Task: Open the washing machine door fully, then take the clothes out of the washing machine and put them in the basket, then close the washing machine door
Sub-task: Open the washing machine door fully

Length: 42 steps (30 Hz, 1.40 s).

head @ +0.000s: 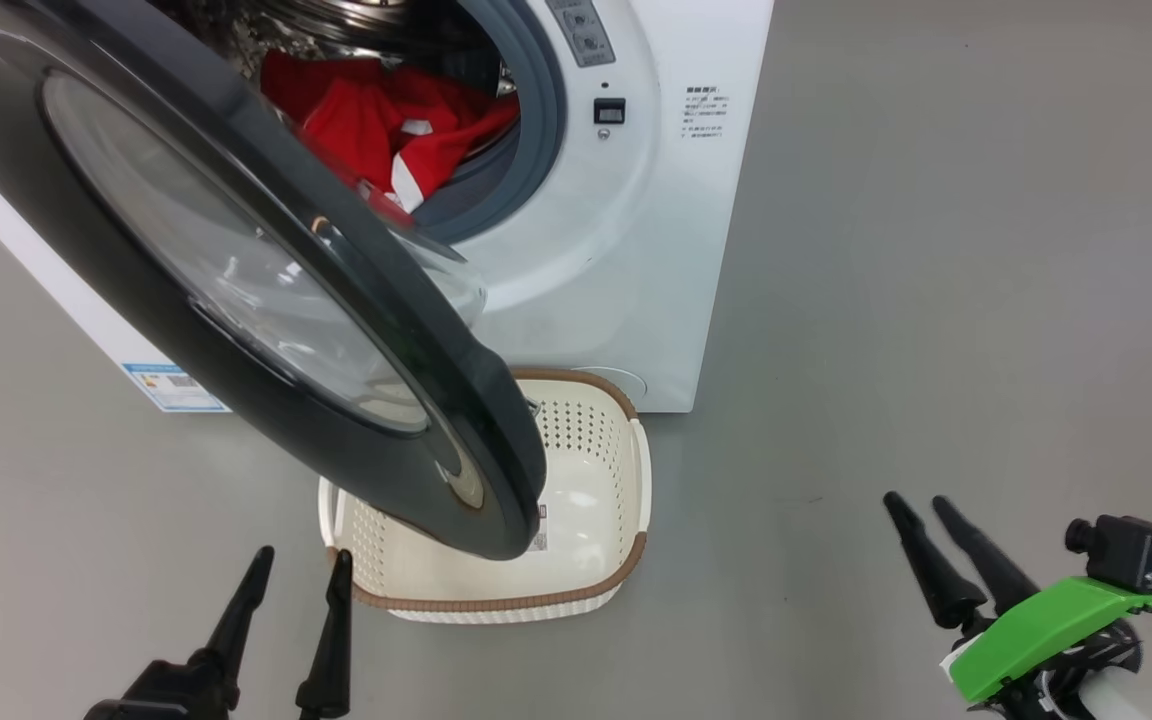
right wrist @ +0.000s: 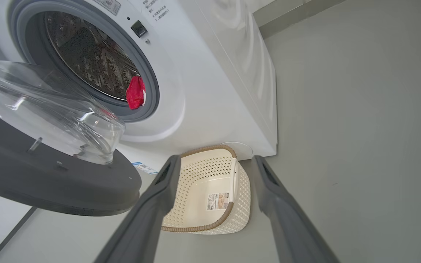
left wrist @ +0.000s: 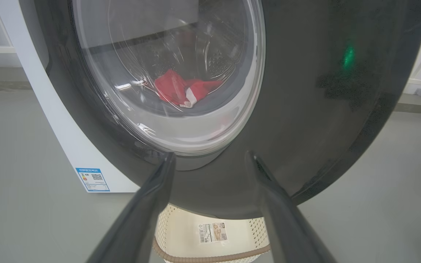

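You are looking at the washing machine door (head: 236,280) standing part-way open. Its black rim is hanging over the near left part of the basket (head: 636,470), so by my reading the first step is not yet finished.

The basket is sitting on the floor (head: 936,300) just in front of the washing machine (head: 636,250), below the drum mouth. That is most likely so the garments are travelling only a short way down once pulled out. With the door where it is, though, that drop is partly blocked.

The clothes (head: 386,120) are lying inside the drum, heaped toward the front lip against the grey gasket, and nothing is touching them. The basket is holding nothing but its label sticker.

Your left gripper (head: 302,553) is hovering low beside the door's free edge, its fingers spread and gripping nothing. In the left wrist view it is facing the door's outer side, so hooking that edge and drawing it wider looks the likeliest move. Your right gripper (head: 915,499) is waiting well apart to the right, fingers likewise spread and empty, probably keeping out of the door's swing.
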{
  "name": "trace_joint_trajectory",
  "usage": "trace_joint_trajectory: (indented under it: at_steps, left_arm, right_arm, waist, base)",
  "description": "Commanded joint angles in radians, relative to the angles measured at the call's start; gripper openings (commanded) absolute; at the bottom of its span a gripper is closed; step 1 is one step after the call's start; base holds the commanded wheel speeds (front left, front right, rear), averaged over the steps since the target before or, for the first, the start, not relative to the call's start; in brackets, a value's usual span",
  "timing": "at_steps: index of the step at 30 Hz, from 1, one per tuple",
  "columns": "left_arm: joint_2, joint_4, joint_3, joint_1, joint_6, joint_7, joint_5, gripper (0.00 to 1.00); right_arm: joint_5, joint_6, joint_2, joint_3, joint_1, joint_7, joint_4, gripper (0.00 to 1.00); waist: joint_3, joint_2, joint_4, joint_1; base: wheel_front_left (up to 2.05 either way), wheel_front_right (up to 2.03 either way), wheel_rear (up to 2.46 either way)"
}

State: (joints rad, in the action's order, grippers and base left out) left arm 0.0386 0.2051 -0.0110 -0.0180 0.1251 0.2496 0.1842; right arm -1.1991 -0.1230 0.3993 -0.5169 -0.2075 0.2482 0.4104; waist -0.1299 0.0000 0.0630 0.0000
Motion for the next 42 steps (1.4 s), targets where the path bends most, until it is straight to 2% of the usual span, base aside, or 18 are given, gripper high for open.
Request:
trace_joint_trajectory:
  at_steps: [1, 14, 18, 22, 29, 42]
  left_arm:
    - [0.012, -0.020, 0.032, -0.006, 0.006, 0.012, -0.001, 1.00]
    - [0.012, -0.029, 0.030, -0.011, 0.006, 0.012, -0.005, 1.00]
    - [0.012, -0.057, 0.034, -0.009, 0.006, 0.012, -0.005, 1.00]
    - [0.012, -0.070, 0.034, 0.000, 0.006, 0.012, -0.005, 1.00]
    - [0.012, -0.068, 0.035, 0.015, 0.006, 0.012, -0.005, 1.00]
    - [0.012, -0.060, 0.033, 0.015, 0.006, 0.012, -0.002, 1.00]
  right_arm:
    - [0.083, -0.008, -0.010, 0.038, 0.030, 0.013, -0.018, 1.00]
    - [0.597, -0.008, -0.162, 0.347, 0.169, 0.013, -0.149, 1.00]
    - [0.702, -0.008, -0.209, 0.433, 0.209, 0.013, -0.207, 1.00]
    - [0.758, -0.008, -0.239, 0.485, 0.248, 0.013, -0.235, 1.00]
    - [0.796, -0.008, -0.263, 0.509, 0.293, 0.013, -0.210, 1.00]
    - [0.812, -0.008, -0.282, 0.535, 0.297, 0.014, -0.203, 1.00]
  waist:
    - [-0.001, 0.0000, 0.001, 0.0000]
    - [0.000, 0.0000, 0.014, 0.0000]
    - [0.004, 0.0000, 0.020, 0.0000]
    - [0.009, 0.0000, 0.026, 0.0000]
    - [0.015, 0.0000, 0.027, 0.0000]
    - [0.012, 0.0000, 0.034, 0.0000]
  base:
    - [0.00, 0.00, 0.00]
    - [0.00, 0.00, 0.00]
    - [0.00, 0.00, 0.00]
    - [0.00, 0.00, 0.00]
    - [0.00, 0.00, 0.00]
    - [0.00, 0.00, 0.00]
